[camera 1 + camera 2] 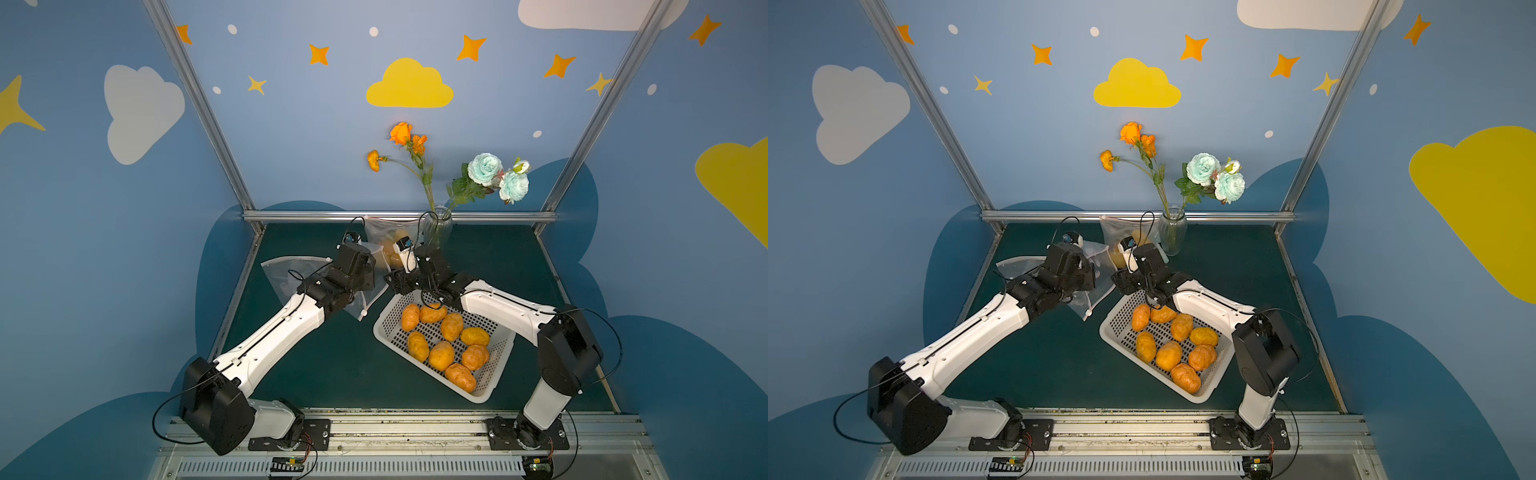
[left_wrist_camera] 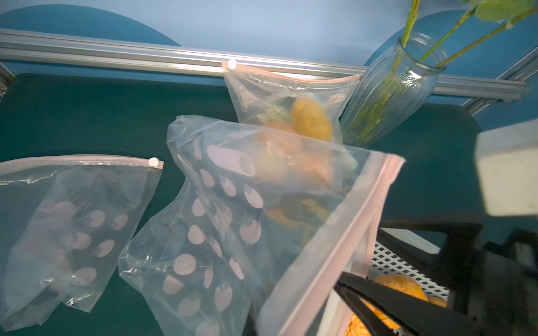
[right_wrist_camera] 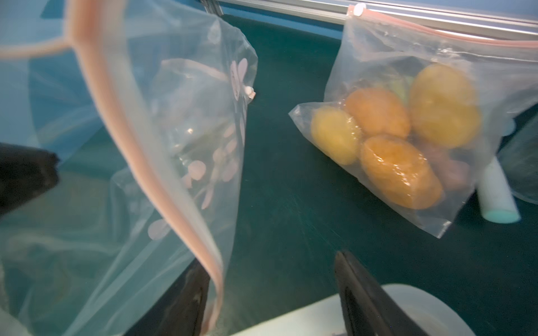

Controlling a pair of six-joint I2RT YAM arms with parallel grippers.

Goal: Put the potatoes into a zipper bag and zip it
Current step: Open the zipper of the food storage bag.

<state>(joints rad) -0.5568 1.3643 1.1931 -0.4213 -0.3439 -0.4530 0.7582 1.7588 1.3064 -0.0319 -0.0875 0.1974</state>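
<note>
With my left gripper [image 2: 345, 288] clamped on the rim of the bag [image 2: 262, 203] and my right gripper [image 3: 270, 270] wide and empty beside it, I should hold the mouth taut while fetching potatoes [image 1: 441, 355] from the basket [image 1: 500, 361] below.

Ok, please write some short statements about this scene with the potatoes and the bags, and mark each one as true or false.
1. The white basket holds eight potatoes. True.
2. The right gripper is shut on a potato. False: it is open and holds no potato.
3. A filled bag with potatoes inside lies beside the glass vase. True.
4. The vase has fallen over. False: it stands upright, with flowers in it.
5. The left gripper is shut on the rim of a raised bag. True.
</note>
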